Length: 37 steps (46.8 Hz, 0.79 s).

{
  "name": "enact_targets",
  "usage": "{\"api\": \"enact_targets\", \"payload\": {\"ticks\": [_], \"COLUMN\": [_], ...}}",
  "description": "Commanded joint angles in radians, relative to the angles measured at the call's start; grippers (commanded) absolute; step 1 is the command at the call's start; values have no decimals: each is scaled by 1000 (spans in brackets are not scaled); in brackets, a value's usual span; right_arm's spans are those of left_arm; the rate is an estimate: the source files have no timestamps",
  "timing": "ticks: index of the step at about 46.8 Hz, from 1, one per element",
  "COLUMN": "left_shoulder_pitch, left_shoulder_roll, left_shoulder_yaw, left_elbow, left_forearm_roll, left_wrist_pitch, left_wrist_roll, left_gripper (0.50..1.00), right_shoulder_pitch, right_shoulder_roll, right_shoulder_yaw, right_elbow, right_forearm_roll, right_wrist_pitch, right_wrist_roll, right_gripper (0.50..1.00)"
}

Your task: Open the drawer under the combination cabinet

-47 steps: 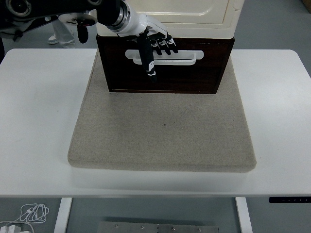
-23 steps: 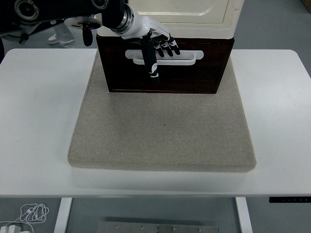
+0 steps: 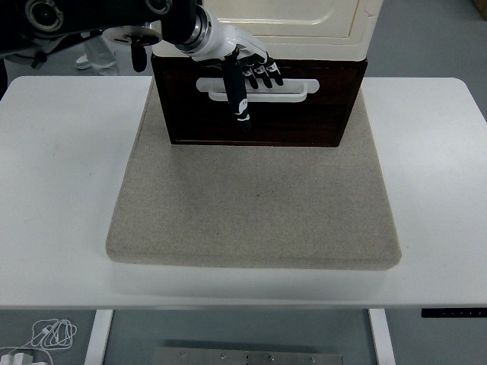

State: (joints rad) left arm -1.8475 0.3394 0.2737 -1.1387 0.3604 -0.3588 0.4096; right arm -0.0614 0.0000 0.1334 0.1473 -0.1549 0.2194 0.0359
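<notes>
We hold our open left hand's fingers (image 3: 262, 73) just above the bar of the white slot handle (image 3: 293, 88) of the dark wooden drawer (image 3: 304, 114), thumb hanging below, ready to grip.

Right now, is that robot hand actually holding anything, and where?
No. The left hand is open at the white handle on the dark drawer, near its middle.

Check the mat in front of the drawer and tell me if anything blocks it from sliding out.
Nothing visible does. The mat in front of the drawer is bare, and the left hand is already at the handle.
</notes>
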Motion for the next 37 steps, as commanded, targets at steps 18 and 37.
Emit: {"api": "enact_targets", "payload": {"ticks": [18, 37], "left_shoulder_pitch": [24, 33], "left_shoulder_roll": [-20, -23], "left_shoulder_yaw": [1, 1], "left_elbow": [22, 22], "left_forearm_roll": [0, 2], "left_wrist_pitch": [0, 0], "left_wrist_roll": [0, 0], "left_gripper": [1000, 1000], "right_shoulder_pitch": [0, 0], "right_shoulder_roll": [0, 0], "right_shoulder_yaw": [0, -1], "right_elbow": [0, 0], "right_forearm_roll": [0, 0], "right_wrist_pitch": [0, 0], "right_wrist_roll": [-1, 1], "right_gripper": [926, 926]}}
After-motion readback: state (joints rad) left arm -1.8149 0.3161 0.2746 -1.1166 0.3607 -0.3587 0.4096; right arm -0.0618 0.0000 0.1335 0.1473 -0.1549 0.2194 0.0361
